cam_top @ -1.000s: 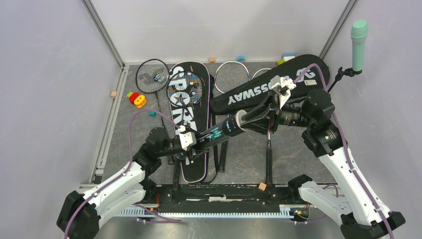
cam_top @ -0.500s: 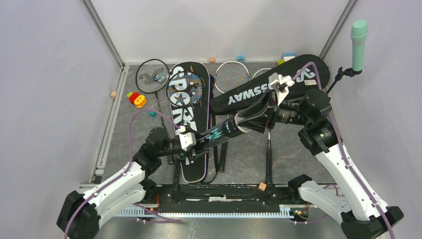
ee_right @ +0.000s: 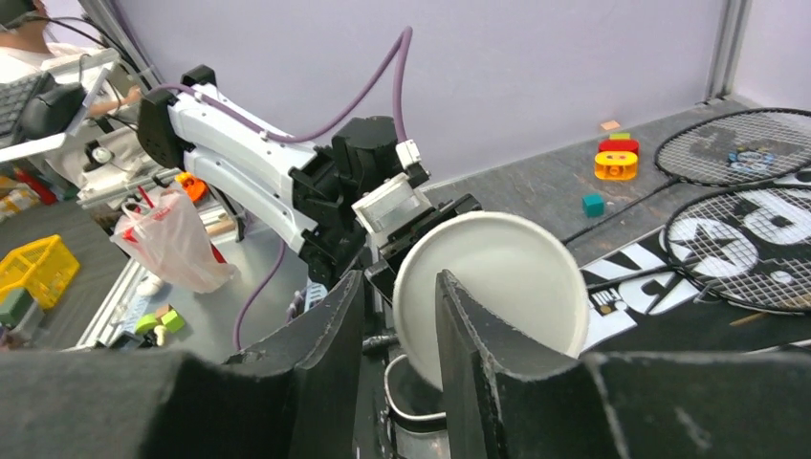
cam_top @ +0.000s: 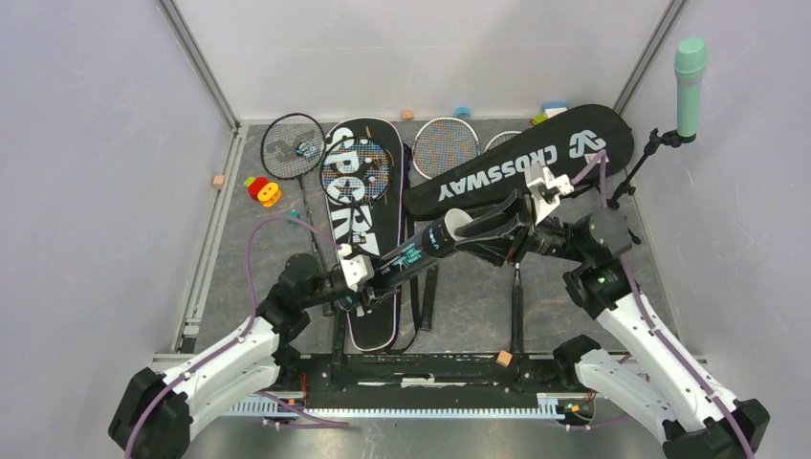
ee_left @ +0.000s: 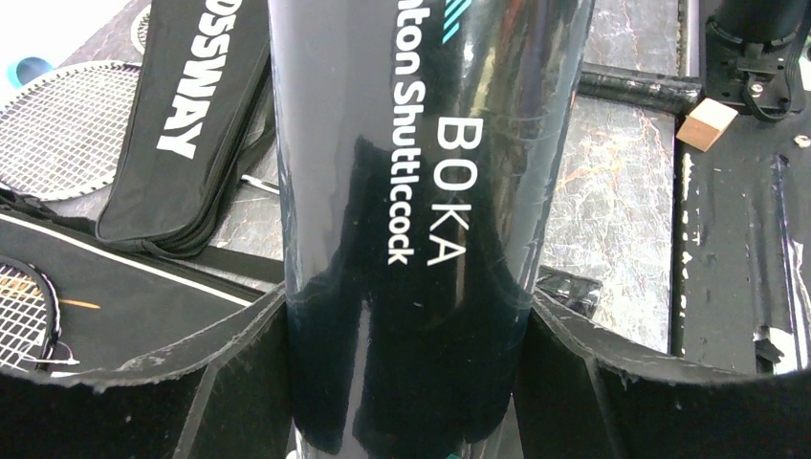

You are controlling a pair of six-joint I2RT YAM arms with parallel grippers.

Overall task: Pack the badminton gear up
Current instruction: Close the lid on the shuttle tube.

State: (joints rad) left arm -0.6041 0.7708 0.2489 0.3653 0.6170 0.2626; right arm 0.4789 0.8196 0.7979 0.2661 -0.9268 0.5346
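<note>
Shuttlecock tube (cam_top: 416, 251), black, lettered BOKA: held slanted above the desk (cam_top: 564, 296), clasped near its lower end by the wide-spread left gripper (cam_top: 366, 277); white cap (ee_right: 502, 287) at its mouth just in front of the narrowed right gripper (ee_right: 400, 279).

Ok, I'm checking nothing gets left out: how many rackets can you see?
4 rackets: one left of the SPORT bag, one lying on it, one right of it, one partly behind the CROSSWAY bag. Others may be inside the bags.
</note>
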